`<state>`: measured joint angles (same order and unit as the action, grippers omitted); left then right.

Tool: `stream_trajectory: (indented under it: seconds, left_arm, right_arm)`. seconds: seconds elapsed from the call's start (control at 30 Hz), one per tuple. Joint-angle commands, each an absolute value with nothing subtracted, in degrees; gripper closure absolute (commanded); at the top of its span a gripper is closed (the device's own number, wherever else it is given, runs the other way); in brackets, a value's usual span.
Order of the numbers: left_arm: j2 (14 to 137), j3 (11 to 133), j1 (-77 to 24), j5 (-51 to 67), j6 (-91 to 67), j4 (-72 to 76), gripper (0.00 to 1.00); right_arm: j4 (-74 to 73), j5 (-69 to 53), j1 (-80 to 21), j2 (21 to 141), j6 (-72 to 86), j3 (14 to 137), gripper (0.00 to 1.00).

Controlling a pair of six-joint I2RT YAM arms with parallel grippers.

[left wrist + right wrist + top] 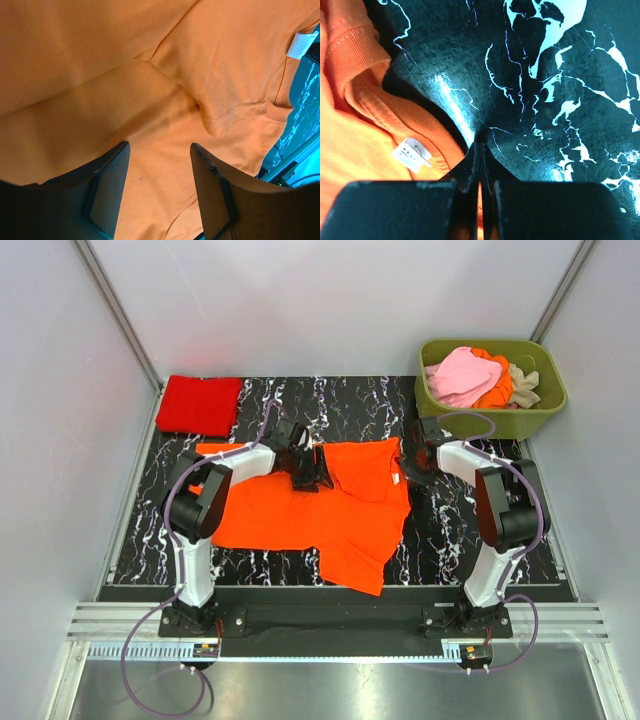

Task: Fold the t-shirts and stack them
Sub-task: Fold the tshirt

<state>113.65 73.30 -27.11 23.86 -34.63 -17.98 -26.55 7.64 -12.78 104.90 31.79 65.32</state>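
Your main risk sits at the right pincer (pixel 480 150): it is clenched, with only a thin sliver of orange showing between the fingers, but it holds nothing and is just beside the edge of the orange shirt (pixel 300 515) near the collar. Pull hard or fast and that edge will likely slip out and the fold will drop half made. The left pincer (pixel 160 150) hangs released over the middle of the cloth, gripping nothing. If it comes down as it stands, it may bunch the loose layers under it or drag the shirt across the bench (pixel 445 540) and spoil what is already laid flat. A one-sided pull from the right could also skew the whole shirt, since nothing pins the far side. The shirt lies spread on the bench between the two arms, mostly flat, with its lower corner reaching towards the near edge. It is bright orange, soft and thin; one sleeve (pixel 225 110) is turned in over the body with a rumpled hem, and the white neck label (pixel 412 155) shows at the collar. A red shirt (pixel 200 405) lies folded at the far left corner, and more shirts (pixel 465 375) wait in the green tub (pixel 490 422) at far right.
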Motion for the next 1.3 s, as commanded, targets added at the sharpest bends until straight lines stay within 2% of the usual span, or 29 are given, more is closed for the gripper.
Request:
stream_trajectory:
  seconds: [0.0,0.3,0.5,0.67,1.1,1.27]
  left_arm:
    - [114.7,75.23,-26.54,22.14,-33.84,-18.81,0.41]
    - [112.67,77.78,-28.03,25.58,-34.72,-18.81,0.41]
    - [113.37,79.1,-29.88,24.96,-35.24,-17.76,0.41]
    - [116.63,79.63,-30.15,26.01,-37.26,-14.16,0.41]
    - [120.23,82.44,-30.5,26.98,-39.02,-11.43,0.47]
    - [120.06,82.36,-30.94,27.78,-39.55,-11.16,0.5]
  right_arm:
    - [-27.16,8.27,-12.83,101.7,30.85,66.88,1.0]
    - [-26.63,1.77,-13.27,96.24,30.59,67.94,0.92]
    - [-24.0,-8.88,-15.37,95.28,32.33,67.5,0.88]
    - [-22.5,-2.91,-21.08,94.04,38.74,64.16,0.71]
    - [-21.97,4.65,-23.64,94.13,45.52,58.89,0.62]
    - [-21.36,5.19,-24.08,94.66,46.06,57.48,0.62]
